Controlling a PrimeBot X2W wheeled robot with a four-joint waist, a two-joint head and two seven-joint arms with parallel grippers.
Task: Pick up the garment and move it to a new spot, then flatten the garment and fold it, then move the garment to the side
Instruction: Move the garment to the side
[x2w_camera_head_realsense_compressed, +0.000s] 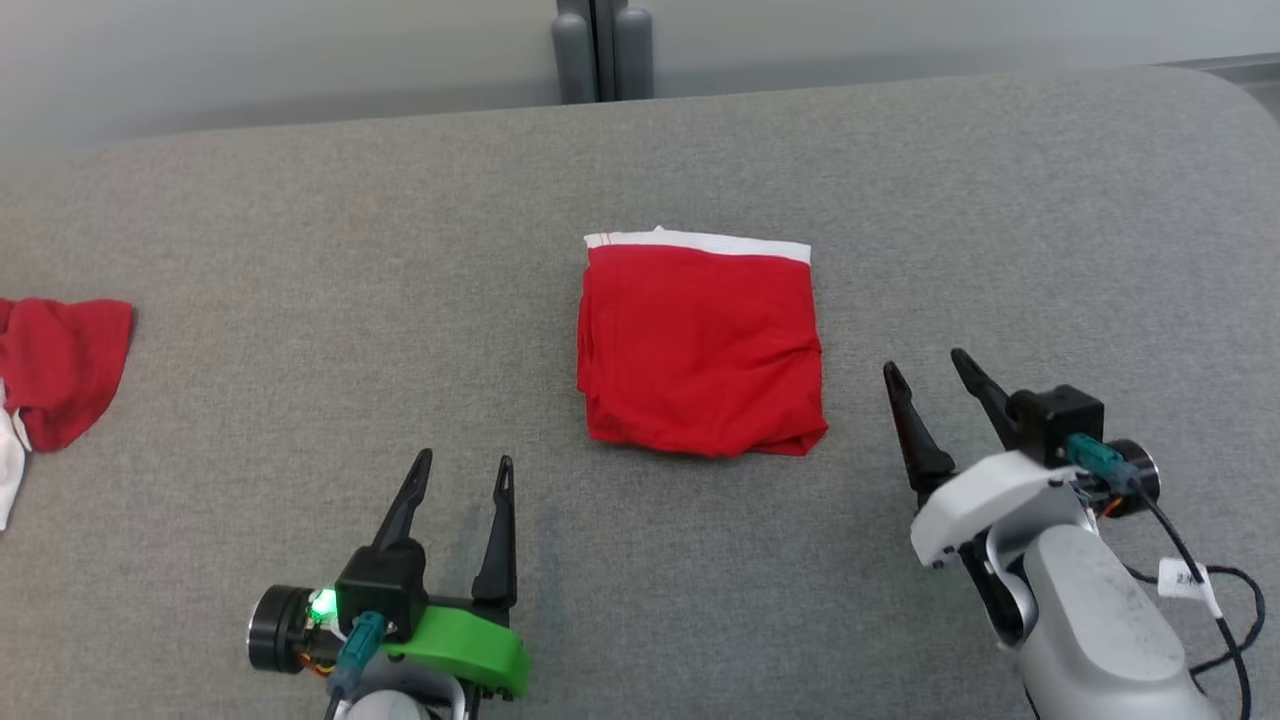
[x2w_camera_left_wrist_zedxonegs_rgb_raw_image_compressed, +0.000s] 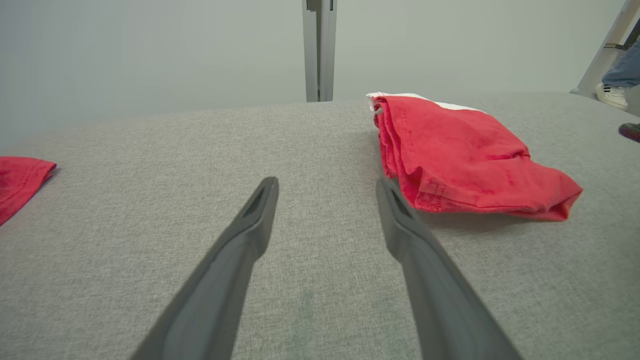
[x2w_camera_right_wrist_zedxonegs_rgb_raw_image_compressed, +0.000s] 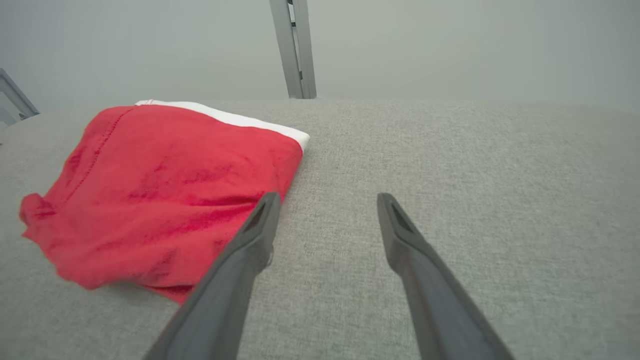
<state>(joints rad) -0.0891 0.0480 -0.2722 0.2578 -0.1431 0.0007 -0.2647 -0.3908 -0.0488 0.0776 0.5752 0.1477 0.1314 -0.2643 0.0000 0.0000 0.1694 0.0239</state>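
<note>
Our garment (x2w_camera_head_realsense_compressed: 700, 350) lies folded square, red, white band at twelve o'clock; grey surface (x2w_camera_head_realsense_compressed: 1000, 200) wide around; left gripper (x2w_camera_head_realsense_compressed: 465, 460), right gripper (x2w_camera_head_realsense_compressed: 923, 360) released.

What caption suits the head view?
Folded red garment on grey surface, left fingers and right fingers open nearby.

Probably a lab: grey felt-covered table (x2w_camera_head_realsense_compressed: 300, 250), bare pale wall (x2w_camera_head_realsense_compressed: 250, 60), metal post (x2w_camera_head_realsense_compressed: 603, 50).
</note>
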